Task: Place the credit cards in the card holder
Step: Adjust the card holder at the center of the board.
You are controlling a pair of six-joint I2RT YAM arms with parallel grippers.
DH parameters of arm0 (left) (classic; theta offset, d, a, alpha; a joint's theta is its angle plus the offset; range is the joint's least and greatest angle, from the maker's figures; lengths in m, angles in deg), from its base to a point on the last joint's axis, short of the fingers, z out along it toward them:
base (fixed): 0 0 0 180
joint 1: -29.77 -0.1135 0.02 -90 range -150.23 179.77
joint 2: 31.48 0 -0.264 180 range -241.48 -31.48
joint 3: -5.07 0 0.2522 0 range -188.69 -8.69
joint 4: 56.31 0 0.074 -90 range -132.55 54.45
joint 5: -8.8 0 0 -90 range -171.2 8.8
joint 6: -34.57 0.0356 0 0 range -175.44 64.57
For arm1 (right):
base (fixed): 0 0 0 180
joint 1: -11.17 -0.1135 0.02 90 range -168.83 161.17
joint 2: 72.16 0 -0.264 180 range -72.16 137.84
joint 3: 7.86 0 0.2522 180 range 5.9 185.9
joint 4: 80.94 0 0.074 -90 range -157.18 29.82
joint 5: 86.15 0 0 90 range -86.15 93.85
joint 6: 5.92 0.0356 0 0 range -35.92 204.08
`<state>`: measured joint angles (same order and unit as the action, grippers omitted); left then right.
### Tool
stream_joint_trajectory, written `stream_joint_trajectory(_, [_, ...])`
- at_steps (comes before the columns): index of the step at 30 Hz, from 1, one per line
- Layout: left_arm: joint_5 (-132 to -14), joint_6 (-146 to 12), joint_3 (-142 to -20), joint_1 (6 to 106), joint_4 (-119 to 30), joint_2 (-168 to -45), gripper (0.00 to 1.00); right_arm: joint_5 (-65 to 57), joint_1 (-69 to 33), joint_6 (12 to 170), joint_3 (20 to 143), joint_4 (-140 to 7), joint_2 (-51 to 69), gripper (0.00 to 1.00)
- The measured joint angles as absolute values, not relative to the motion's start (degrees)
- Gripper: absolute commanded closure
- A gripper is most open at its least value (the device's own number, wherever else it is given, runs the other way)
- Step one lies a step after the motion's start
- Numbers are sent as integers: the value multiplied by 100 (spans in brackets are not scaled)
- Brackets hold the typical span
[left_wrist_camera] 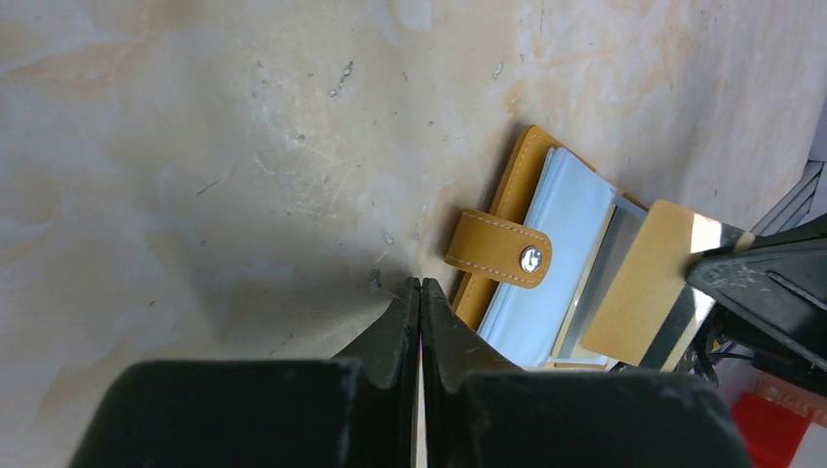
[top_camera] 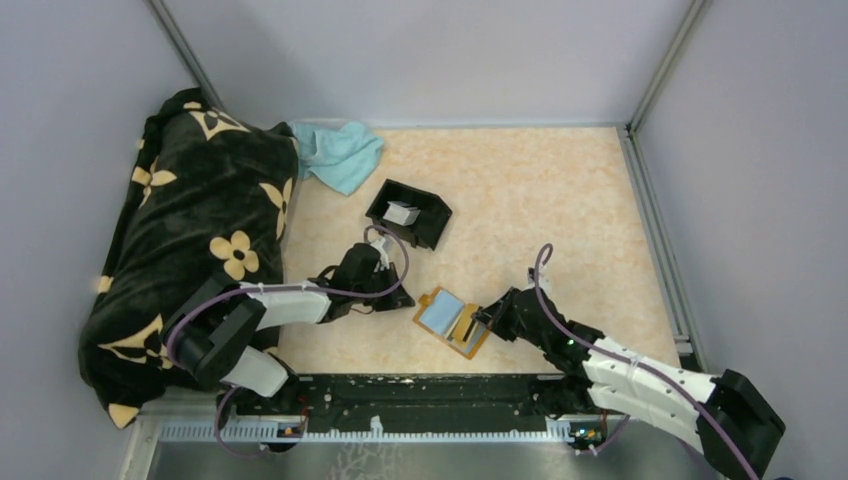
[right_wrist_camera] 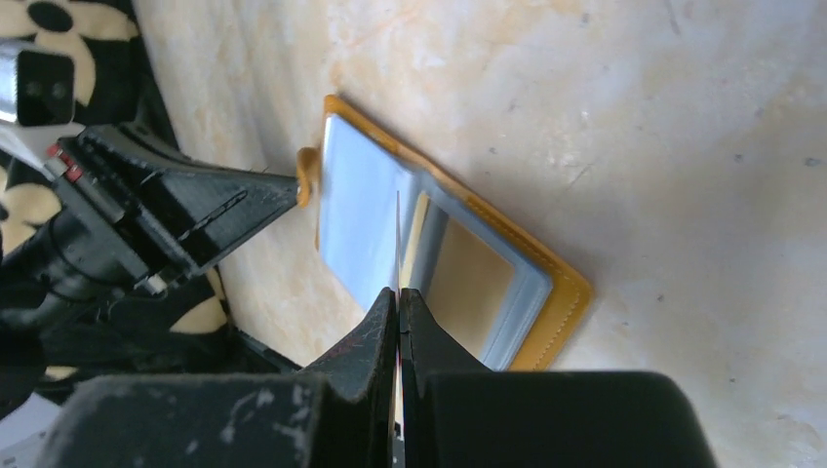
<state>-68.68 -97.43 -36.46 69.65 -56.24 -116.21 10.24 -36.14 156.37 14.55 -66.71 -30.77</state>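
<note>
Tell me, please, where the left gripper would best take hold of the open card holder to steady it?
Probably the closure tab, pinched from the left arm's side: it alone juts out from the card holder, which lies flat and open. The shut left gripper is beside it, and the right gripper holds a credit card over the other half.

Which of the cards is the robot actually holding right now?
The gold-tan card, pinched in the right gripper at the open card holder. The pale cards lie in the black tray, ungripped.

tray [top_camera: 431, 226] contents indistinct, card holder [top_camera: 440, 312] part-hidden
</note>
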Motion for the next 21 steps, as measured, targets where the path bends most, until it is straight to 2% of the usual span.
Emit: stream_joint_trajectory(21, [-7222, -9995, -3620, 7350, -5948, -11717, 100, 1293, -3669, 16363, 1466, -7794, -1510, 100])
